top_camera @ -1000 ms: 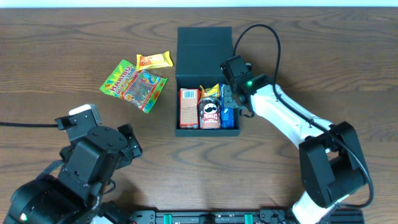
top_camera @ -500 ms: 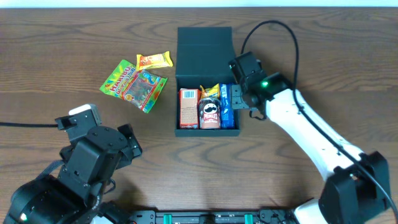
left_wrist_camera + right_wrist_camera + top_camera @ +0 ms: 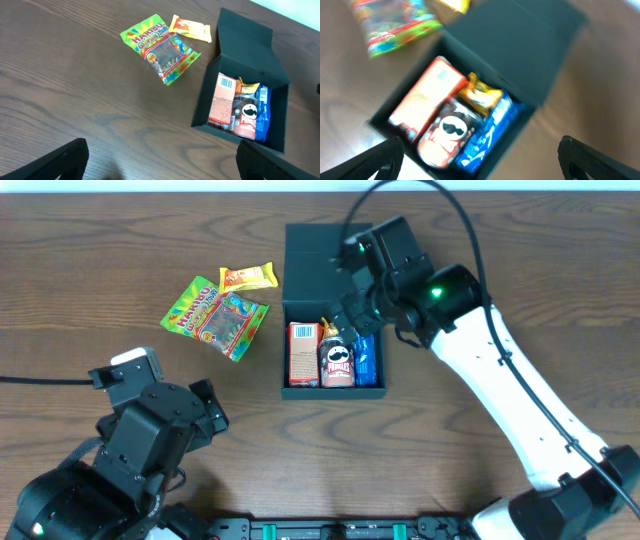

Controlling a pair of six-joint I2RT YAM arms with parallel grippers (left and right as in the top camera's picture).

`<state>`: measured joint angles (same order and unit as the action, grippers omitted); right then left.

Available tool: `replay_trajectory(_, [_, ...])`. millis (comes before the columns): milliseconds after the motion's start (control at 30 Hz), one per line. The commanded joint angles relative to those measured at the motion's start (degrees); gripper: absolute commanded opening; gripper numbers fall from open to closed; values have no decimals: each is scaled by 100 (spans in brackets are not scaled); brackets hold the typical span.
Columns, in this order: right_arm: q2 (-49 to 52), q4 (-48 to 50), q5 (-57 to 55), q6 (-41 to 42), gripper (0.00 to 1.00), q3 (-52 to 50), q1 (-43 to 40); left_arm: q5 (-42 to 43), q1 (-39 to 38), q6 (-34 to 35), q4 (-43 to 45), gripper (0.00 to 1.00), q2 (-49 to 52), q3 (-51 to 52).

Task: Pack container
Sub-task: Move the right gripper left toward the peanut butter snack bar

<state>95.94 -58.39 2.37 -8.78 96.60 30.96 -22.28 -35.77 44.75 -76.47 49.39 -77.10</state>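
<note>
1. The right gripper (image 3: 480, 150) hangs over the container (image 3: 325, 255) with its jaws spread wide and nothing between them. The box sits directly beneath it, with its lid lying flat on the far side so the cavity is reachable from above.
2. Below that gripper, a red carton (image 3: 304, 352), a Pringles can (image 3: 338, 363), a blue packet (image 3: 366, 360) and a yellow packet (image 3: 335, 328) stand tightly side by side, probably to save room.
3. The left gripper (image 3: 165, 160) is also wide open and empty, high over the worktop (image 3: 100, 240). The container lies ahead of it and to its right.
4. A Haribo bag (image 3: 160, 50) and a small orange packet (image 3: 190, 29) lie ahead of the left gripper, outside the box. They are probably next to go in.
</note>
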Motion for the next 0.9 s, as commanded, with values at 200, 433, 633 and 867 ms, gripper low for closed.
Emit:
replay_trajectory(200, [1305, -717, 730, -3501, 99, 1665, 291, -59, 17, -39, -11, 95, 0, -118])
replay_trajectory(433, [2463, -417, 946, -4157, 99, 2924, 363, -59, 17, -39, -11, 95, 0, -118])
replay_trajectory(633, [3088, 686, 1445, -4535, 99, 3112, 363, -59, 17, -42, -11, 95, 0, -118])
replay_trajectory(867, [3757, 1982, 1639, -5174, 99, 3112, 376, -59, 17, -39, -11, 95, 0, -118])
